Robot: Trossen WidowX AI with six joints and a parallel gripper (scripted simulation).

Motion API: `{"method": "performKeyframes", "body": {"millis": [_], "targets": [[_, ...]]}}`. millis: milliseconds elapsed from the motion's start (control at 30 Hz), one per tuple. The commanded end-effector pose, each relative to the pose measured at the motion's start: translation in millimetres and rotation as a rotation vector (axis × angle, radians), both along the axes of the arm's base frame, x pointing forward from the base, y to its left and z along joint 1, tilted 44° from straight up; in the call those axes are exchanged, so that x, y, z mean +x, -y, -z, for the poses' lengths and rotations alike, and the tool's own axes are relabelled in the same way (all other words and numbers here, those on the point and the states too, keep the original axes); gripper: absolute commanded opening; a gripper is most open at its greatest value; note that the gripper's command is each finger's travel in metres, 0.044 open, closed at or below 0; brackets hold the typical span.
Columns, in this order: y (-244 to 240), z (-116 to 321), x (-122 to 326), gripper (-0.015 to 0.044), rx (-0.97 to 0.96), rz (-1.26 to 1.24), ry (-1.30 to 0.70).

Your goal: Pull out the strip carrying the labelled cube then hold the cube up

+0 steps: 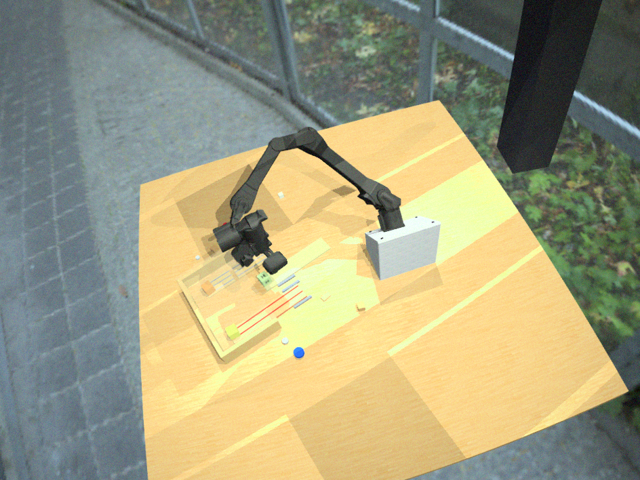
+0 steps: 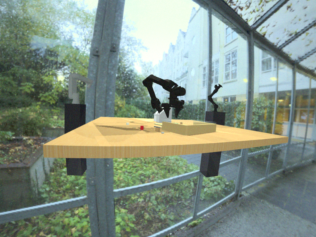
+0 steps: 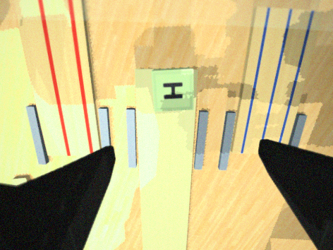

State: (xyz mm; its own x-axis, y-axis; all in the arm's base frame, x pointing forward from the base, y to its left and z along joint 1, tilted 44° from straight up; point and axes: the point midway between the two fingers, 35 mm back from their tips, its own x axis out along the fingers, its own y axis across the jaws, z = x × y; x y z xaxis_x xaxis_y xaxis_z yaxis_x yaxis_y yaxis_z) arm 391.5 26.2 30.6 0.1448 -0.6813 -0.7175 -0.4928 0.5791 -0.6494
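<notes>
The green labelled cube (image 1: 264, 280) (image 3: 173, 90) sits on a plain pale strip (image 1: 310, 253) (image 3: 164, 212), its dark letter facing up. The strip runs out between grey guide bars. My gripper (image 2: 172, 116) (image 3: 186, 149) is open and empty above the table; in the wrist view its fingertips stand wide on either side of this strip, below the cube in the picture. A red-lined strip (image 3: 65, 70) lies to the left and a blue-lined strip (image 3: 269, 70) to the right. A yellow-green cube (image 1: 232, 331) and an orange cube (image 1: 208, 287) sit deeper in the walled tray.
The tray wall (image 1: 201, 317) (image 2: 188, 128) surrounds the far ends. Guide bars (image 3: 131, 138) flank the strips. A blue disc (image 1: 298, 352), a white disc (image 1: 285, 340), a tan block (image 1: 360, 307), a white cube (image 1: 281, 195) and a red piece (image 2: 141, 127) lie around.
</notes>
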Motion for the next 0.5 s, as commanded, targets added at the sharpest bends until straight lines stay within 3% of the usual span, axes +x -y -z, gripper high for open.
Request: {"method": "performKeyframes", "body": {"millis": [0, 233, 467], "targets": [[-7, 8, 12, 0.0440, 0.001, 0.007, -0.006], [-14, 15, 24, 0.0440, 0.001, 0.007, -0.006], [-8, 21, 26, 0.0256, 0.001, 0.007, -0.006]]}}
